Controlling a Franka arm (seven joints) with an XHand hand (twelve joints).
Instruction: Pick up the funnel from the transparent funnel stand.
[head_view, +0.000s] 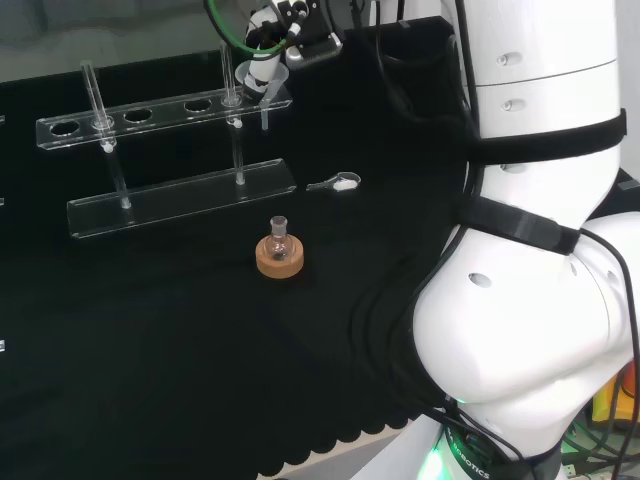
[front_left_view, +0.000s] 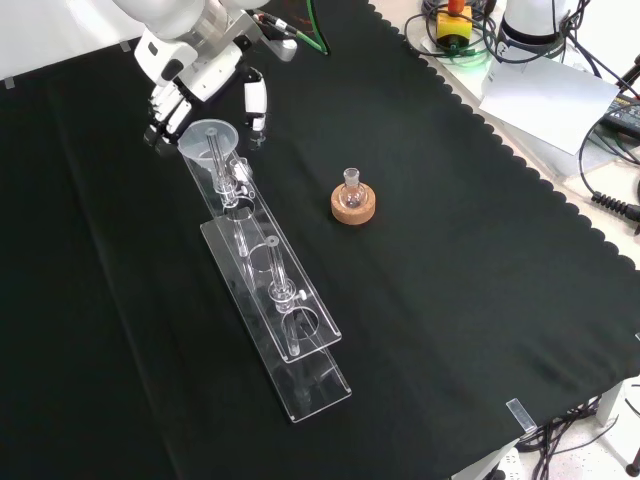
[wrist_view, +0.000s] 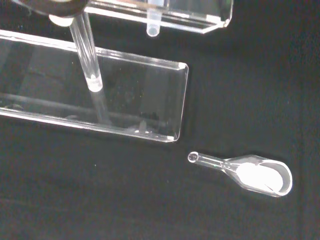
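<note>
The funnel (front_left_view: 207, 135) sits in the end hole of the transparent funnel stand (front_left_view: 272, 300), at the stand's far end in the front view, toward the top edge of the black cloth (front_left_view: 480, 300). Its wide mouth opens upward above the stand's top shelf and its stem (front_left_view: 222, 165) hangs down through the hole. In the head view the same funnel (head_view: 262, 80) is at the right end of the stand (head_view: 180, 190), near the far edge of the cloth.

The hand (front_left_view: 185, 85) is right at the funnel. In the front view, its fingers (front_left_view: 165, 110) reach down behind the funnel's rim at the left, and another white digit (front_left_view: 256, 100) stands just to the right of the rim, so the mouth lies between them. The digits appear partly curled around the rim, but whether they actually touch it cannot be told.

On the cloth beside the stand, a small flask (front_left_view: 351, 185) stands upright in a cork ring (front_left_view: 354, 208), well apart from the funnel. In the wrist view, a clear spoon (wrist_view: 247, 171) with white powder in its bowl lies flat just off the corner of the stand's base plate (wrist_view: 125, 100).
</note>
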